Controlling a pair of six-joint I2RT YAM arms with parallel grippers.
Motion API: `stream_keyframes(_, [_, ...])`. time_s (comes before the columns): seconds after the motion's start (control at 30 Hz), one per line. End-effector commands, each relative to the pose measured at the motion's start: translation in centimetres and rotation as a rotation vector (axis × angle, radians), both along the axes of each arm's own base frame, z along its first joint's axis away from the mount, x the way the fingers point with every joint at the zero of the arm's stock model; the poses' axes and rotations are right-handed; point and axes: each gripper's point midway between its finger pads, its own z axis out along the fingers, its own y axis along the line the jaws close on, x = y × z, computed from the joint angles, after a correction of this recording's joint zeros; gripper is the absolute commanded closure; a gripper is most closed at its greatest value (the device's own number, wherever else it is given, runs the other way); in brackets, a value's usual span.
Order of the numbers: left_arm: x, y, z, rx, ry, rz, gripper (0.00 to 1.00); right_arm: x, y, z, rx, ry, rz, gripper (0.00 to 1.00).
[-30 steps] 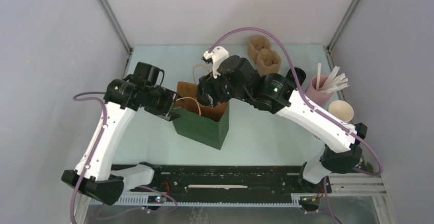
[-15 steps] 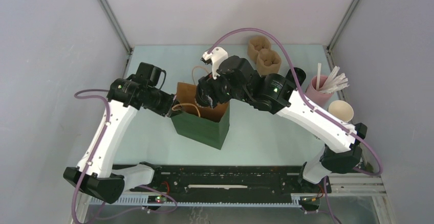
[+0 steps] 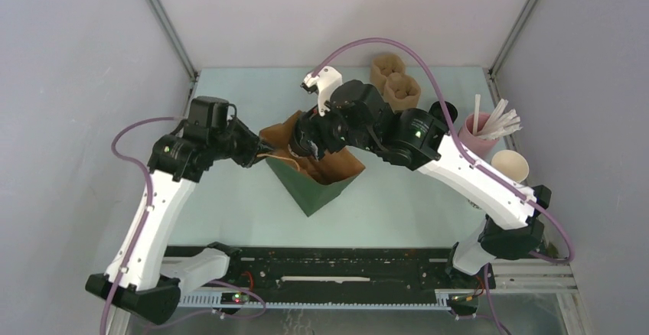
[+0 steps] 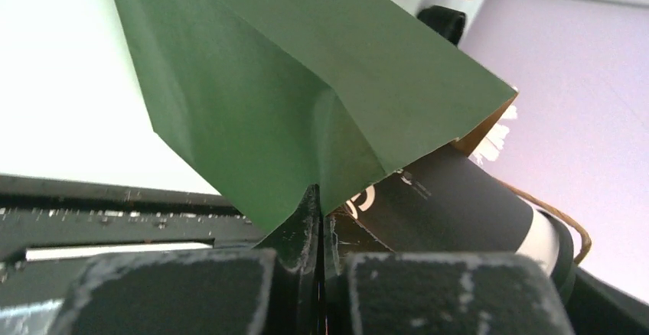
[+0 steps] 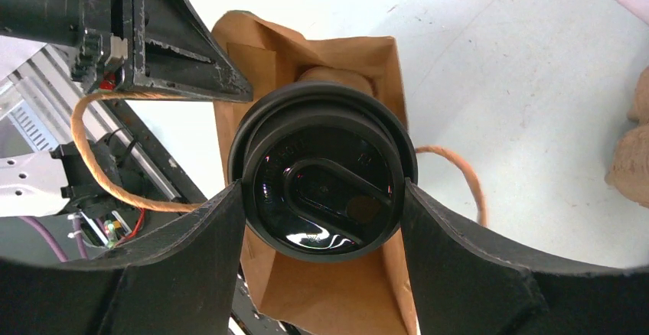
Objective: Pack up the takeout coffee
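Since a second ago the green bag (image 3: 317, 178) has swung and tipped on the bench (image 3: 229, 197), its rim now pinched flat in the left claw (image 4: 315, 213). The takeout coffee (image 5: 325, 186) sits half inside its mouth, lid outward, the right claw (image 5: 321, 216) clamped either side of the lid — probably the stiffest hold on a light, crushable paper cup that could spill.
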Motion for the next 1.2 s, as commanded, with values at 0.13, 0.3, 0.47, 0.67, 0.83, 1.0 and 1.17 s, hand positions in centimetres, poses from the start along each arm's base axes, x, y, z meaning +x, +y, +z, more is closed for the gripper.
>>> stream_keyframes(0.13, [1.3, -2.7, 2.2, -0.044, -0.353, -0.193, 1.00, -0.6, -1.1, 3.0, 0.037, -0.057, -0.001, 0.58])
stream_keyframes(0.3, [1.5, -4.7, 1.5, -0.166, -0.356, -0.227, 1.00, -0.9, -0.8, 2.1, -0.010, -0.069, 0.007, 0.58])
stream_keyframes(0.47, [1.4, -5.2, 1.0, -0.174, -0.329, -0.255, 1.00, -1.2, -1.0, 0.6, -0.062, -0.065, 0.000, 0.59])
stream_keyframes(0.67, [1.3, -5.7, 0.2, -0.199, -0.292, -0.267, 1.00, -1.2, -0.5, -2.6, -0.143, -0.073, 0.010, 0.61])
stream_keyframes(0.83, [0.4, -5.7, -1.0, -0.171, -0.213, -0.305, 1.00, -0.6, -0.4, -5.6, -0.218, -0.093, 0.007, 0.62])
stream_keyframes(1.0, [-0.4, -5.4, -2.4, -0.129, -0.134, -0.343, 1.00, 0.1, 0.7, -6.9, -0.241, -0.114, 0.019, 0.61])
stream_keyframes(1.17, [-0.8, -5.1, -2.7, -0.107, -0.104, -0.357, 1.00, 1.1, 1.1, -7.7, -0.267, -0.138, -0.017, 0.61])
